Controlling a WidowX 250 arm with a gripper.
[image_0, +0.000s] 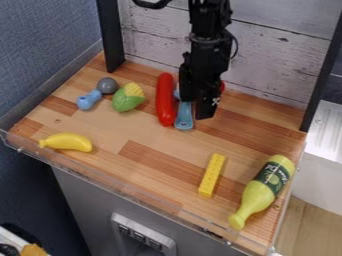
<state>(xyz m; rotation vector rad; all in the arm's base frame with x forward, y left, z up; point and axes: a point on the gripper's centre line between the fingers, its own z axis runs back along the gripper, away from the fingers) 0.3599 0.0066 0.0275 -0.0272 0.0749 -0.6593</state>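
Note:
The black gripper (197, 107) hangs down over the back middle of the wooden counter. It is directly over a blue-handled utensil (184, 116), whose upper part it hides; whether they touch I cannot tell. A long red toy (165, 99) lies just left of the utensil, close beside it. Behind the gripper a bit of a red object (222, 86) peeks out at its right. Farther left are a green and yellow corn toy (128, 97) and a blue toy with a grey round end (107, 85).
A yellow banana (69, 142) lies at the front left, a yellow block (212, 175) right of centre, and a green bottle (263, 191) at the front right. A clear rim (147, 195) edges the front; white boards (274, 60) stand behind.

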